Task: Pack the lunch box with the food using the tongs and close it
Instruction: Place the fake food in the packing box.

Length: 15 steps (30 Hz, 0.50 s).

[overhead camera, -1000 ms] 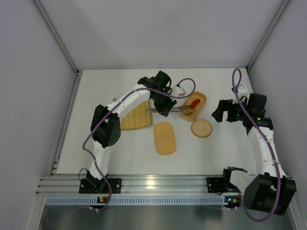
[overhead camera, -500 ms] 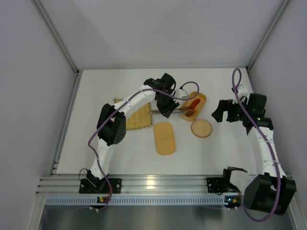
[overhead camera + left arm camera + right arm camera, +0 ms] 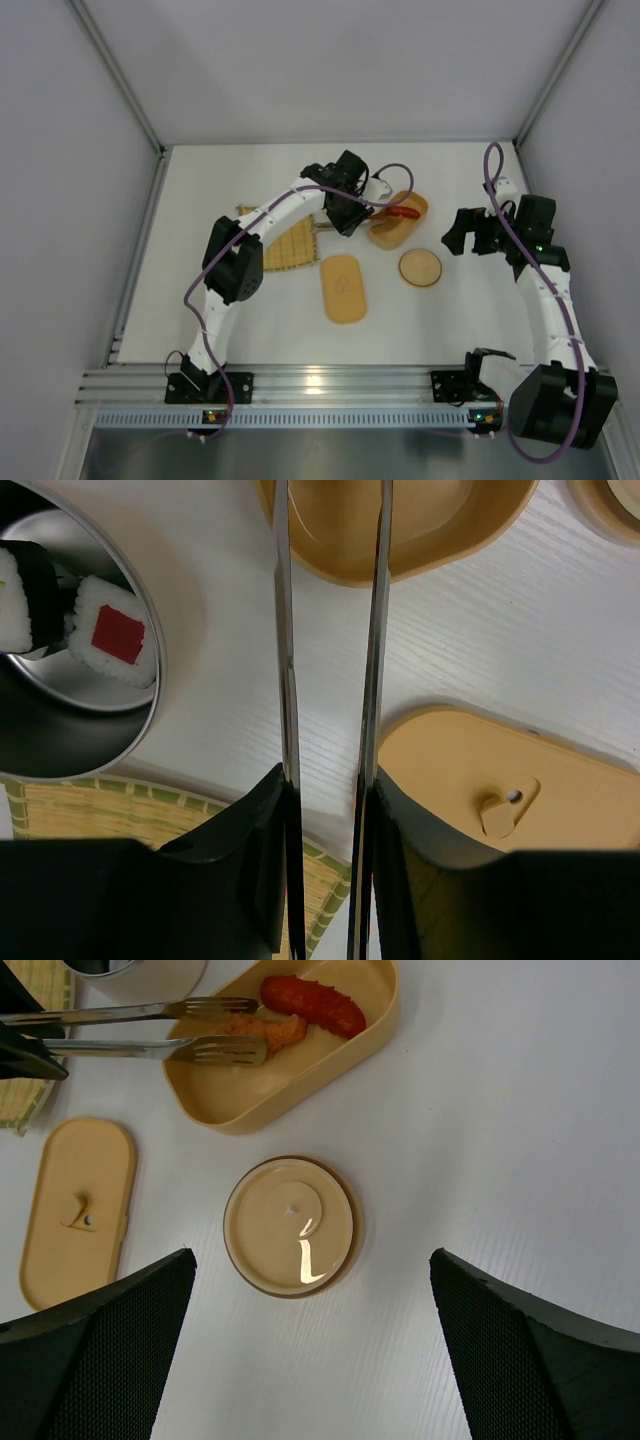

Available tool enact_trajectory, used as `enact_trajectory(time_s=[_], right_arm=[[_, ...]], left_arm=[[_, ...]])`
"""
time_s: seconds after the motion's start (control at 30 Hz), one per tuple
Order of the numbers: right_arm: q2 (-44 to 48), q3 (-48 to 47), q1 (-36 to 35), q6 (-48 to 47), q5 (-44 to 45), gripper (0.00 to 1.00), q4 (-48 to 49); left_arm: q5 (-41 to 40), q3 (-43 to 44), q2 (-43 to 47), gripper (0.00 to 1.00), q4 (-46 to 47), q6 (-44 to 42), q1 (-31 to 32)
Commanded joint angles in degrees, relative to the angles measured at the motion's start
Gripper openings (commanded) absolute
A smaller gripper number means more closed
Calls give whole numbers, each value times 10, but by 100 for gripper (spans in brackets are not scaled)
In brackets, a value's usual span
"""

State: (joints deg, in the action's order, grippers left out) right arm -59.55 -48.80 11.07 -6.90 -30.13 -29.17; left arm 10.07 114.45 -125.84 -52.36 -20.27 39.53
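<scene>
The yellow-orange lunch box (image 3: 400, 222) (image 3: 300, 1070) stands open, with a red piece (image 3: 312, 1005) and an orange piece (image 3: 262, 1028) of food inside. Its flat lid (image 3: 343, 288) (image 3: 78, 1210) (image 3: 500, 790) lies on the table nearer the arms. My left gripper (image 3: 345, 212) (image 3: 330, 780) is shut on the silver tongs (image 3: 285, 630) (image 3: 130, 1030). The tong tips reach into the box on either side of the orange piece. More food, a white roll with a red mark (image 3: 110, 635) and a black-wrapped one (image 3: 25, 600), sits in the steel bowl (image 3: 150, 720). My right gripper (image 3: 465, 230) (image 3: 312, 1255) hangs open to the right of the box.
A round tan lid (image 3: 420, 267) (image 3: 290, 1225) lies between the box and my right gripper. The woven yellow mat (image 3: 280, 242) (image 3: 100, 815) lies left of the box lid, under my left arm. Grey walls close in the table on three sides.
My left arm has shifted only slightly, keeping the tongs' tips over the box. The box looks slightly turned. The right arm has not moved.
</scene>
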Motion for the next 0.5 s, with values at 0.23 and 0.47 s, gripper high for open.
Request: enact_trajectory(time_s=[0.23, 0.47], right_arm=[[17, -2, 10, -5, -11, 99, 31], [14, -4, 10, -4, -12, 99, 32]], left_arm=[[62, 9, 42, 46, 20, 1, -1], [93, 9, 47, 48, 4, -6, -1]])
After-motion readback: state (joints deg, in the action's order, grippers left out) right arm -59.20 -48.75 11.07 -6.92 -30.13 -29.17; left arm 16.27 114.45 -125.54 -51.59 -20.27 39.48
